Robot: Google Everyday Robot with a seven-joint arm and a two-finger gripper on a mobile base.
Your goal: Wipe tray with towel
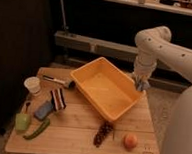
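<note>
A yellow-orange tray [118, 106] stands on the wooden table [79, 140], turned at an angle, and looks empty inside. My gripper [140, 85] hangs from the white arm [151, 43] just past the tray's right rim, over the table's right edge. It is partly open and still opening, with no towel in it. The gripper is not touching the tray's floor.
Left of the tray are a white cup [32, 84], a brush with a black handle [56, 80], a dark striped packet [58, 98], a blue sponge [44, 109], a green fruit [22, 121] and a green chili [37, 129]. In front are a dark grape bunch [103, 133] and an orange fruit [130, 140].
</note>
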